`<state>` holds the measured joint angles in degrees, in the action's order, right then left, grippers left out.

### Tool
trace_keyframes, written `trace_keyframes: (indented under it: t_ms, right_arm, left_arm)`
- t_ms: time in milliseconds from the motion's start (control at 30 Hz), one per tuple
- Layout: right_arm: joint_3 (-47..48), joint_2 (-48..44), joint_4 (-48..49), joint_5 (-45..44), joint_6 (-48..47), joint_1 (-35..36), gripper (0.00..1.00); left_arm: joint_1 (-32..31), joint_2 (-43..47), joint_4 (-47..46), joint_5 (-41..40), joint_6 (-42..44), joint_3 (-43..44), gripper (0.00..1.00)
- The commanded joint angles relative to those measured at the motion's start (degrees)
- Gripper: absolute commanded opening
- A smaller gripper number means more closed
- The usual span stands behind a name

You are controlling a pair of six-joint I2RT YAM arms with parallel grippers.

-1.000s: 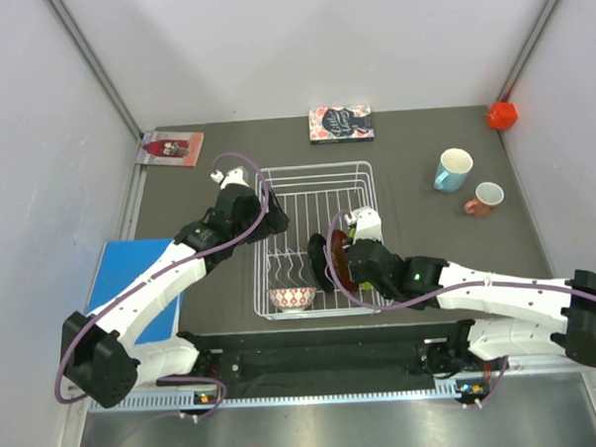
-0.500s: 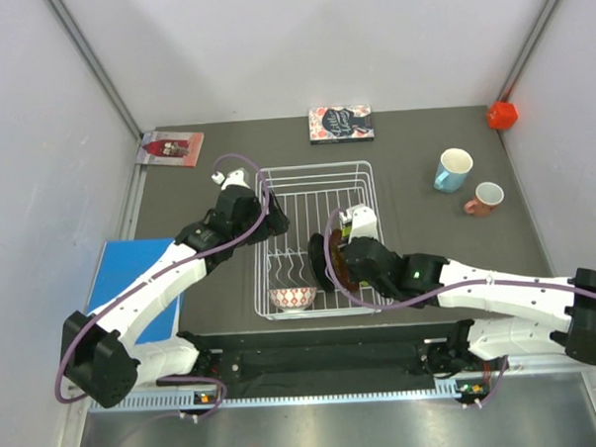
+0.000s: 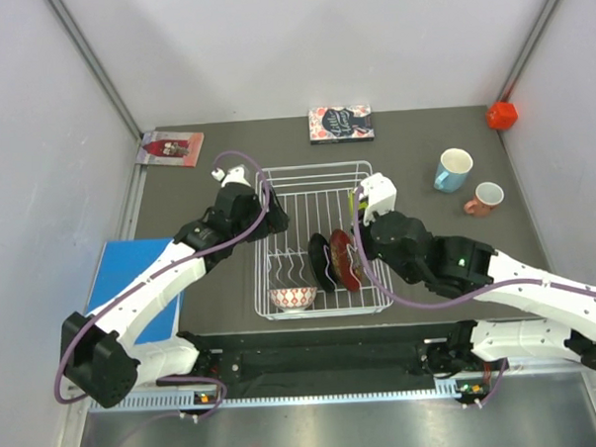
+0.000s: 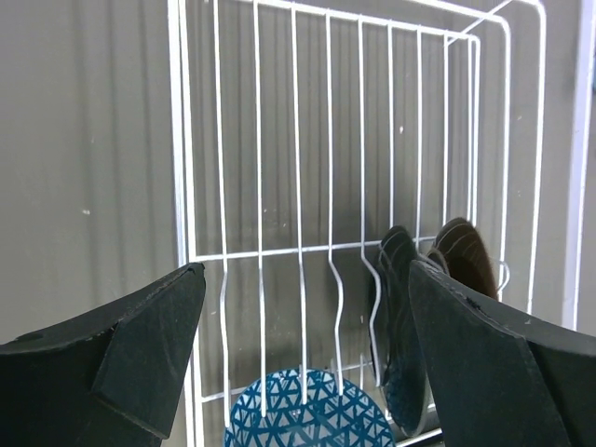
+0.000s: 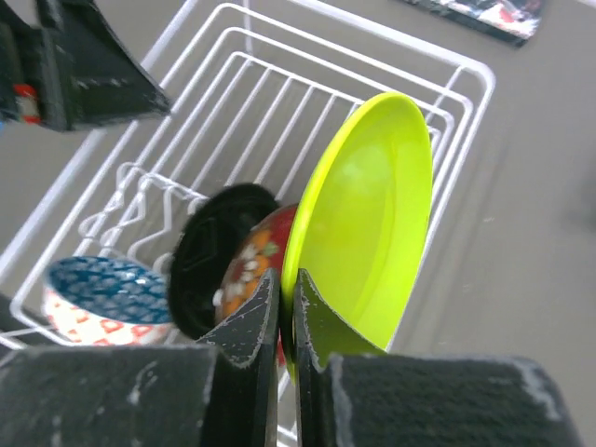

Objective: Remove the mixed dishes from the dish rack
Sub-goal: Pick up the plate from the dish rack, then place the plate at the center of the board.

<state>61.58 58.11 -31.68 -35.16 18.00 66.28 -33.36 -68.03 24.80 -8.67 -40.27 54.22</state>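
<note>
The white wire dish rack holds a black plate and a red floral plate on edge, and a patterned bowl at its near end. My right gripper is shut on the rim of the lime-green plate, lifted above the rack's right side. In the top view the right gripper hides that plate. My left gripper is open and empty above the rack's left part, behind the bowl. The light-blue mug and salmon-pink mug stand on the table at right.
A book lies behind the rack, another at the back left, and a blue one at the left. A red cube sits in the back right corner. Grey walls close in both sides.
My right gripper has lifted the lime-green plate up out of the rack. The black and red plates now show fully. The left arm has not moved.
</note>
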Motion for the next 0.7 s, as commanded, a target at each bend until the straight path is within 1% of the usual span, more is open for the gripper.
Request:
trace_keyframes:
  t_ms: [0,67,100,133,167,200,233,267,300,333,367,400,500,533,567,600,633,667]
  right_arm:
    - [2.8,0.0,-2.9,-5.1,-8.7,1.0,0.0]
    - [2.3,0.5,-3.0,-6.9,-11.4,2.1,0.0]
    - [2.1,0.8,-2.9,-10.2,-12.5,2.9,0.0]
    - [1.2,0.8,-2.6,-12.1,-14.5,4.0,0.0]
    - [0.3,0.7,-0.9,-13.9,-15.8,6.6,0.0]
    - [-0.9,0.6,0.8,-19.8,-17.5,8.7,0.0]
    - [-4.5,0.3,2.9,-23.8,-23.0,11.5,0.0]
    - [-7.2,-0.3,10.4,-27.4,-27.0,17.7,0.0]
    - [-10.0,-0.4,14.9,-33.7,-36.6,20.4,0.0]
    - [-15.1,-0.4,19.0,-35.9,-41.3,22.6,0.0]
    - [-17.1,0.2,23.4,-37.4,-45.1,25.6,0.0]
    - [-18.4,0.9,26.6,-38.0,-47.9,26.3,0.0]
    - [-19.3,2.3,25.4,-36.2,-49.4,28.7,0.0]
    - [-19.9,2.4,25.6,-35.6,-50.1,29.3,0.0]
    - [-20.6,2.1,26.9,-35.2,-51.7,30.7,0.0]
    - [-22.3,1.9,30.0,-35.2,-55.7,31.4,0.0]
    - [-22.8,1.7,30.7,-35.1,-57.1,32.6,0.0]
    - [-23.2,1.7,31.2,-34.9,-58.3,33.0,0.0]
  left_arm:
    - [-0.1,-0.1,-0.5,-2.1,2.2,4.1,0.94]
    - [-0.1,0.3,-0.6,-3.2,2.7,4.7,0.94]
    - [0.0,0.4,-0.7,-3.7,2.8,4.8,0.94]
    - [0.0,0.6,-0.6,-4.1,3.2,5.1,0.94]
    - [0.0,0.8,-0.6,-5.0,3.9,5.8,0.94]
    - [0.0,1.0,-0.5,-5.4,4.2,6.3,0.95]
    - [0.0,1.1,-0.5,-5.6,4.7,6.8,0.95]
    - [0.1,1.1,-0.3,-5.6,5.5,8.0,0.95]
    - [0.1,1.1,-0.3,-4.5,6.1,8.6,0.96]
    - [0.1,1.0,-0.4,-3.6,6.7,9.3,0.96]
    - [0.2,0.8,-0.3,-2.3,7.7,10.8,0.96]
    - [0.3,0.5,-0.1,0.6,8.3,11.7,0.97]
    - [0.4,-0.5,1.2,4.3,9.6,15.3,0.96]
    - [0.6,-0.7,1.9,7.0,9.9,16.1,0.96]
    - [0.6,-0.8,2.3,8.4,10.9,17.4,0.96]
    - [0.6,-0.7,2.5,10.7,11.4,17.9,0.95]
    - [0.6,-0.7,3.1,14.4,12.6,18.6,0.94]
    - [0.6,-0.5,3.4,16.0,13.1,19.0,0.94]
